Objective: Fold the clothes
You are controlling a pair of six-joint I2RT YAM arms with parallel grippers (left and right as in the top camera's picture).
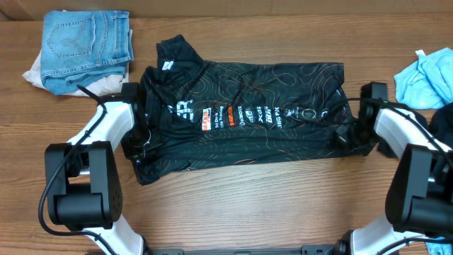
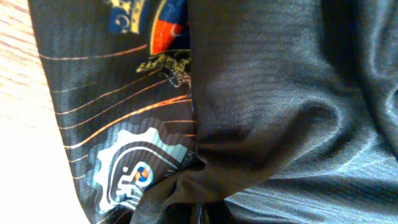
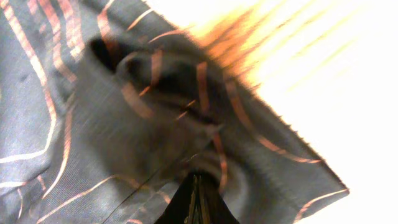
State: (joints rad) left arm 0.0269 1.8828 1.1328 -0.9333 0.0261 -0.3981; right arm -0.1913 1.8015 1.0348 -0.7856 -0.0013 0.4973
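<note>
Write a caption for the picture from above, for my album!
The left pincer and right pincer grip opposite ends of a black jersey on a wooden table, near folded jeans.

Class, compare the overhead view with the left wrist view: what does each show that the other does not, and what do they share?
Only overhead: the whole jersey spread out, the left arm and right arm at its ends, folded jeans and a light blue cloth. Only left wrist: a gear-shaped logo close up and the bunched weave. Both: black fabric with thin tan lines on the wooden table.
</note>
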